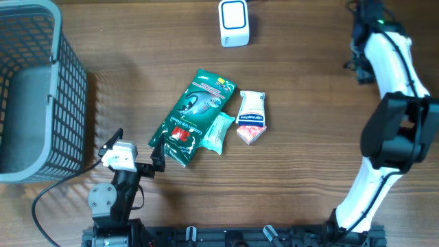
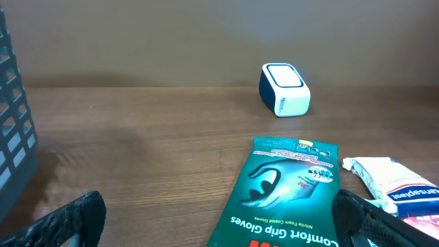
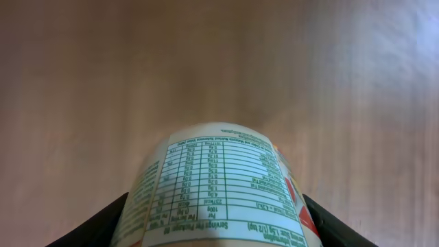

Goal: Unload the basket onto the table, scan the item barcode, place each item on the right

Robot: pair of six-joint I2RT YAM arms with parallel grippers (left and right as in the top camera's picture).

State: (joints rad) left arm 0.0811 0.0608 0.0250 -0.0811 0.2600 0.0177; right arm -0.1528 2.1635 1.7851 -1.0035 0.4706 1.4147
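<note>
Wood table [image 1: 309, 103] | left hand [image 1: 137, 145] wide, empty | right hand [image 3: 219, 226] grips labelled tub [image 3: 219, 175], probably; unseen overhead.

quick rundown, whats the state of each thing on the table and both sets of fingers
left fingers: wide open, empty
right fingers: closed on the labelled container
labelled container: held, nutrition panel showing, no barcode in sight
glove pack: lying flat, printed face up
teal packet: lying flat against the glove pack's edge
plaster pack: lying flat, loose
scanner: standing, untouched
basket: upright, nothing seen inside
</note>
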